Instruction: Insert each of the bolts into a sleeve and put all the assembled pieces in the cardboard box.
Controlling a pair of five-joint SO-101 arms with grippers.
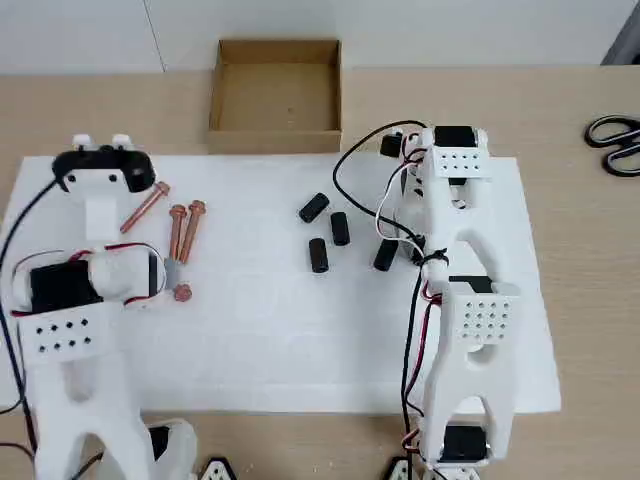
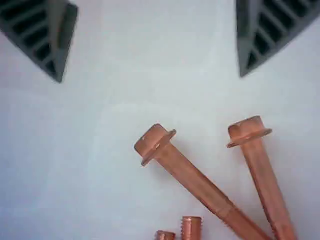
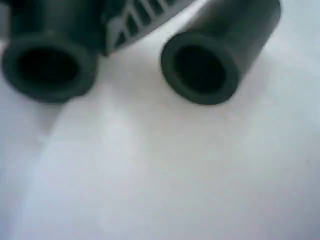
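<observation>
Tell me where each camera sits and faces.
High view: fixed above, looking down on the mat, cardboard box, left arm and right arm.
Left wrist view: on the left arm, facing down at the bolts past its open left gripper.
Right wrist view: on the right arm, close over two sleeves, part of the right gripper showing.
Shared: high view also shows bolts and sleeves.

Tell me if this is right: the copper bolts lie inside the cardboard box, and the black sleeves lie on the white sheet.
Not quite. The high view shows the cardboard box holding no bolts; the copper bolts lie on the white sheet. The black sleeves do lie on the white sheet.
</observation>
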